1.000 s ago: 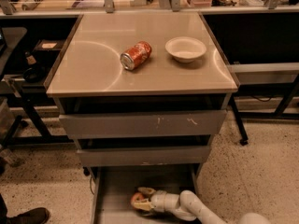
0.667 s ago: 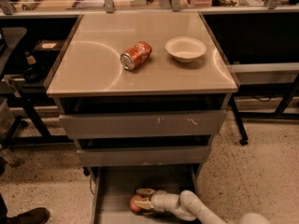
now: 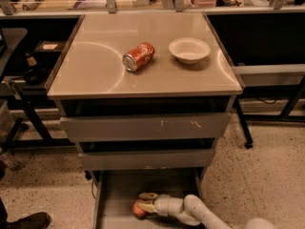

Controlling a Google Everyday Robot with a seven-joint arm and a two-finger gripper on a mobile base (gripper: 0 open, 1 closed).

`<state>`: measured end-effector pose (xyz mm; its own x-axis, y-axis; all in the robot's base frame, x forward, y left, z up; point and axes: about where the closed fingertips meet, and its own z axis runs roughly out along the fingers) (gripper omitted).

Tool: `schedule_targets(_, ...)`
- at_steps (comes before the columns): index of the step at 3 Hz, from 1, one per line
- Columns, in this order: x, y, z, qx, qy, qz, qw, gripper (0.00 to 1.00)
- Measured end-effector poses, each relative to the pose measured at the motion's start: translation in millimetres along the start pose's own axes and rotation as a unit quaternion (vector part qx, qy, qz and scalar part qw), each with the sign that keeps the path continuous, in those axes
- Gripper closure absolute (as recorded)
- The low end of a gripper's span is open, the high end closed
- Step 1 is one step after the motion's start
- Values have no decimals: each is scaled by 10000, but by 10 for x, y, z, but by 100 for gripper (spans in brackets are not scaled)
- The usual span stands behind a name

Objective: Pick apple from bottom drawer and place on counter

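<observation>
Camera view looks down on a grey three-drawer cabinet, where the robot's white arm [image 3: 198, 213] reaches in from the lower right, low into the pulled-out bottom drawer [image 3: 114, 205]. The tool [image 3: 143, 201] lies just above the drawer floor, pointing left, with the apple [image 3: 138, 210] right at its tip, touching it or very nearly so. Whether the tool has closed on the fruit or merely rests against it cannot be told from this angle. The apple sits on the drawer floor, near the middle of the tray's width. Above, the two upper drawers [image 3: 145, 127] are pushed in, their fronts scuffed. On the glossy bench [image 3: 90, 78], a crushed red-orange can [image 3: 138, 57] lies on its side just left of a white bowl [image 3: 189, 50], the two near each other but apart. A dark shoe [image 3: 28, 221] shows on the speckled floor [image 3: 267, 175] at lower left.
</observation>
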<state>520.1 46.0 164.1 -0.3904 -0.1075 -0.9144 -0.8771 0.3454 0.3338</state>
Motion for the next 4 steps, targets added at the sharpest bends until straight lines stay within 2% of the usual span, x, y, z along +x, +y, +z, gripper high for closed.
schedule_targets(2,-26,18,12,3,-51,42,10000,100)
schedule_targets(3,-196,26,29,18,-196,33,9998,100)
schedule_targets(4,-498,59,26,25,-414,-47,9991,100)
